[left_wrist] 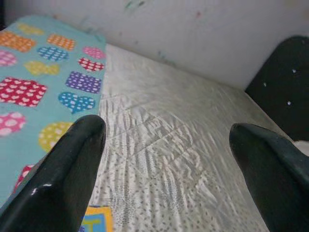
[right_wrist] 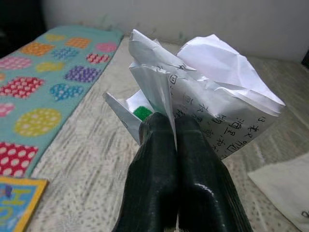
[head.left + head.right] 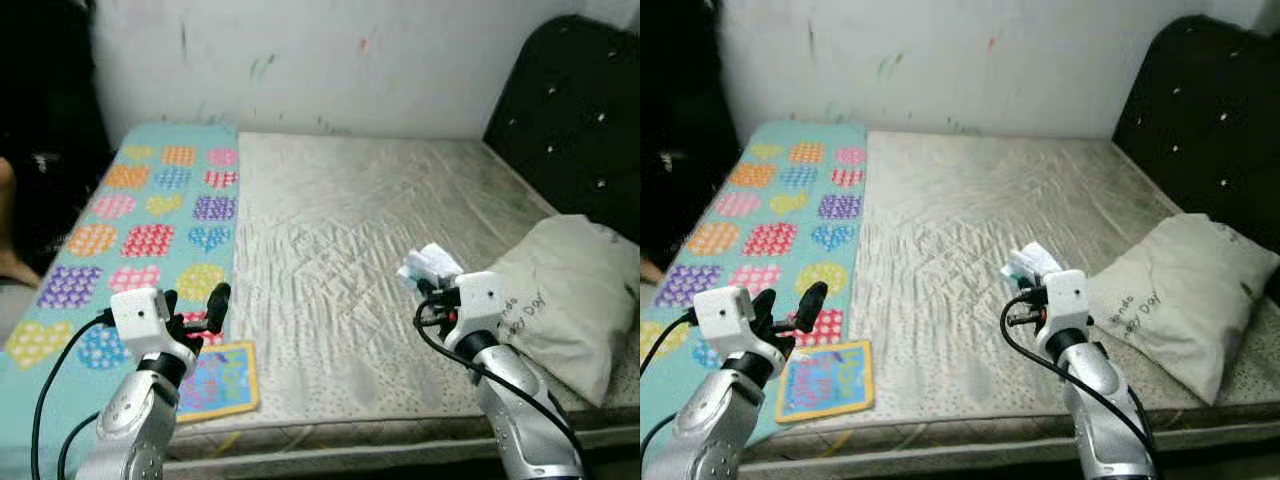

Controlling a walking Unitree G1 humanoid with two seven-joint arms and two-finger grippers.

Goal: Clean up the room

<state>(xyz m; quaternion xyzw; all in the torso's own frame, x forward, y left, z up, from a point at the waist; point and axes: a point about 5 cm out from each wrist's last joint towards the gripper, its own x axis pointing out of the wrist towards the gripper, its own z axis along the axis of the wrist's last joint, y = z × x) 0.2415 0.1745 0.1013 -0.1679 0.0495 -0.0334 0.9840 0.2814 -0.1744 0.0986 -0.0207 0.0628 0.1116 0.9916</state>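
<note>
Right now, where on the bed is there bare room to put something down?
The widest free patch is the mattress middle, bordered by the heart-patterned mat, the wall and the pillow. It is crowded near the front: the colourful book by the open left tool, and the right tool shut on crumpled paper.

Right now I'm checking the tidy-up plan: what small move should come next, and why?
Probably carry off the crumpled paper with the right gripper. Its fingers are already shut on the paper, so the grasp looks done. The left gripper is open and holds nothing, above the small colourful book near the heart-patterned cover.
</note>
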